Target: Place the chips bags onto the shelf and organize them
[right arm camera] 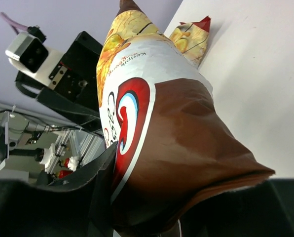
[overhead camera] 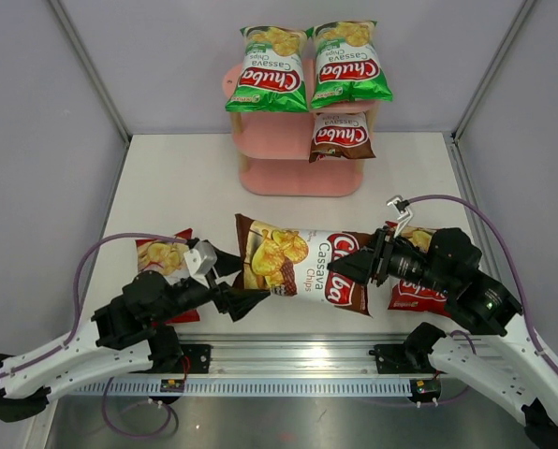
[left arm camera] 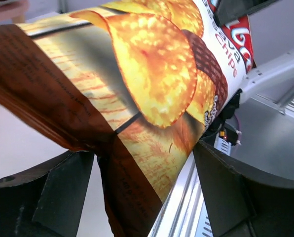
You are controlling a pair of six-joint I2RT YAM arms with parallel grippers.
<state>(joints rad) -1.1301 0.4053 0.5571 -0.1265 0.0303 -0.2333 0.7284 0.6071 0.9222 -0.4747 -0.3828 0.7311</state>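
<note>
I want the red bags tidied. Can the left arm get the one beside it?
Probably yes: that red bag lies right by the left claw, whose jaws stand open around the brown bag's end.

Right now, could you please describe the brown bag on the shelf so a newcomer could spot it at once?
Find the pink shelf at the far edge of the table. Two green bags sit on its top board; on the board below, at the right, stands the brown bag, the only brown one on it.
</note>
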